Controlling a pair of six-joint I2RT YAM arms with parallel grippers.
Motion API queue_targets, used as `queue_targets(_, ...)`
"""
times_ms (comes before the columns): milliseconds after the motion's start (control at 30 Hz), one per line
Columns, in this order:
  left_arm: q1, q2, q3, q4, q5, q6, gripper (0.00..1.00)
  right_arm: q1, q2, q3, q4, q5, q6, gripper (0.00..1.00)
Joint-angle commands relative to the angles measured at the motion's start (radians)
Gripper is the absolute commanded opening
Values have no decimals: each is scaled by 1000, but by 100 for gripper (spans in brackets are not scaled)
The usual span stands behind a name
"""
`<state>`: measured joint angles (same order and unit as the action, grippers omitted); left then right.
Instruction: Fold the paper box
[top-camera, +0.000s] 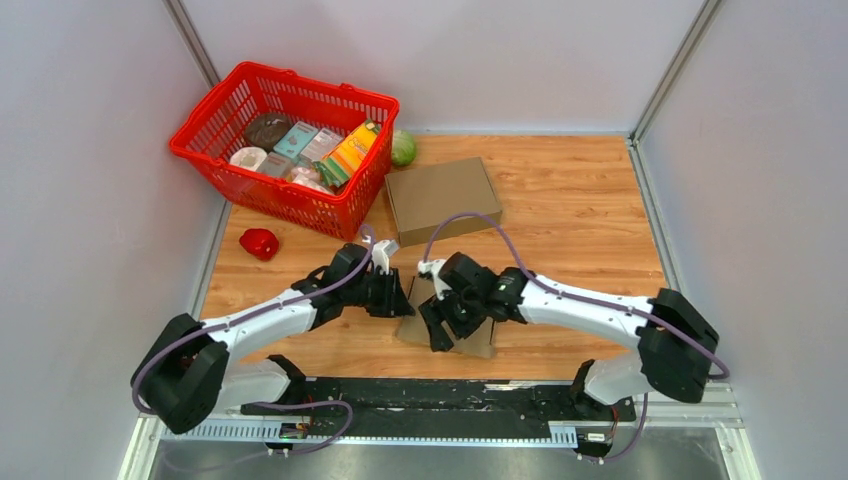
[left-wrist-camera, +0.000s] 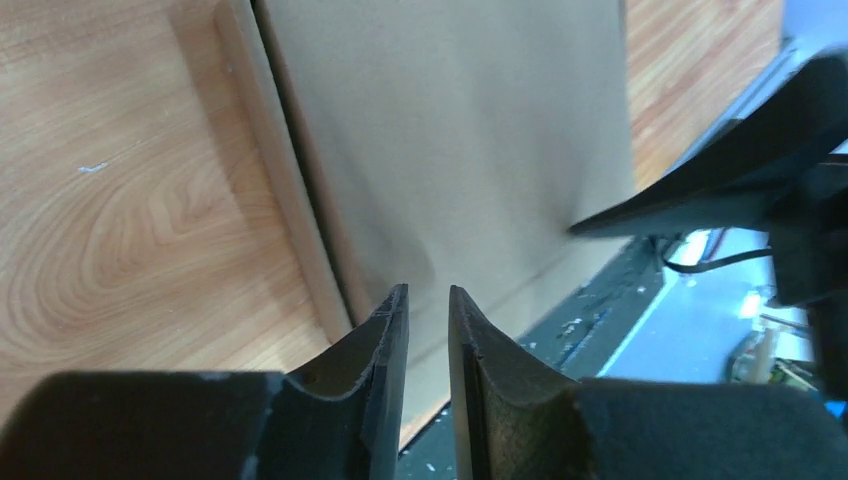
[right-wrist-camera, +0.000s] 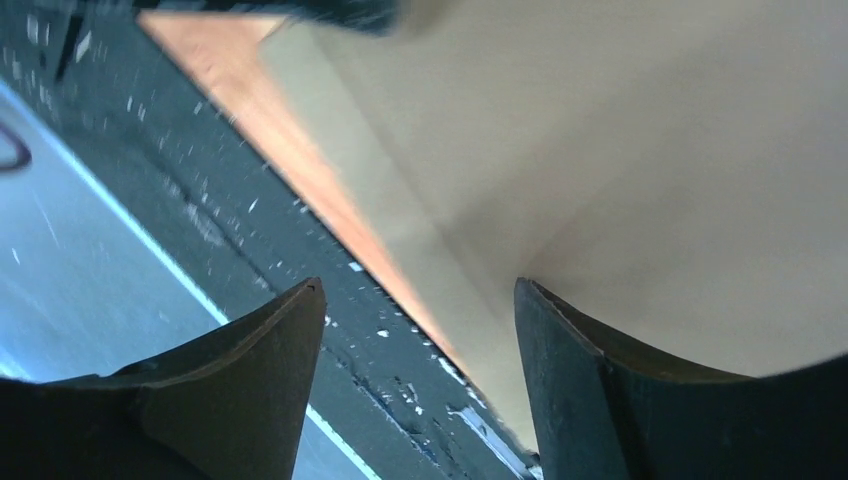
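The paper box (top-camera: 480, 340) is partly folded brown cardboard at the table's near edge, mostly hidden under both grippers. In the left wrist view its broad panel (left-wrist-camera: 450, 130) rises ahead, with a narrow side flap (left-wrist-camera: 270, 200) on the wood. My left gripper (top-camera: 395, 295) sits at the cardboard's left edge; its jaws (left-wrist-camera: 428, 300) stand a narrow gap apart with nothing between them. My right gripper (top-camera: 440, 325) is over the cardboard, open wide (right-wrist-camera: 420, 290), its right finger (right-wrist-camera: 600, 380) against the panel (right-wrist-camera: 620, 150).
A closed brown box (top-camera: 442, 198) sits behind the arms. At the back left is a red basket (top-camera: 205, 105) full of groceries, with a green ball (top-camera: 403, 148) beside it. A small red object (top-camera: 260, 243) lies at the left. The black base rail (top-camera: 430, 395) runs along the near edge.
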<state>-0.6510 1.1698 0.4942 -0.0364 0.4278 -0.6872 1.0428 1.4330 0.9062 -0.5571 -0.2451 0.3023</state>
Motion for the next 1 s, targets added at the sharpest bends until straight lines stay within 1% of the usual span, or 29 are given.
queue_targets(0,-25,56,55,-37,-75,74,28,-153,-175,-65,-1,113,242,70)
queue_targets(33,-30,59,56,-45,-87,81,28,-188,-242,-125,-3,112,321,69)
queue_targets(67,-38,63,56,-51,-102,92,27,-255,-270,-151,-9,109,351,67)
queue_targets(133,-41,70,58,-51,-101,97,26,-312,-318,-229,-10,96,391,65)
queue_targets(167,-45,74,60,-54,-100,100,26,-367,-353,-256,0,63,393,65)
queue_targets(267,-53,82,67,-66,-112,106,23,-463,-379,-325,40,-15,374,62)
queue_targets(367,-59,65,75,-85,-119,103,22,-516,-370,-360,74,-34,339,60)
queue_targets(467,-61,33,86,-105,-129,103,22,-569,-333,-400,170,-126,336,49)
queue_targets(500,-62,25,90,-126,-129,106,22,-578,-312,-420,192,-140,334,43)
queue_targets(567,-61,1,107,-152,-139,107,24,-595,-301,-434,232,-172,334,39)
queue_targets(600,-61,-10,112,-181,-146,103,27,-599,-305,-446,238,-178,333,36)
queue_targets(633,-61,-39,112,-191,-158,97,34,-604,-313,-455,246,-189,333,36)
queue_targets(667,-56,-56,107,-194,-178,72,54,-609,-319,-463,256,-195,333,35)
queue_targets(700,-49,-73,98,-186,-179,55,62,-618,-322,-470,264,-204,333,33)
queue_targets(733,-23,-103,71,-169,-169,39,67,-641,-330,-487,272,-226,333,32)
queue_targets(767,-4,-116,55,-145,-122,6,72,-656,-332,-495,284,-238,334,30)
queue_targets(800,13,-122,38,-99,-97,-9,72,-670,-333,-506,293,-252,336,25)
queue_targets(867,54,-119,15,-77,-39,-34,73,-702,-336,-529,304,-275,334,24)
queue_targets(967,73,-84,7,-42,23,-55,73,-745,-335,-559,313,-309,324,22)
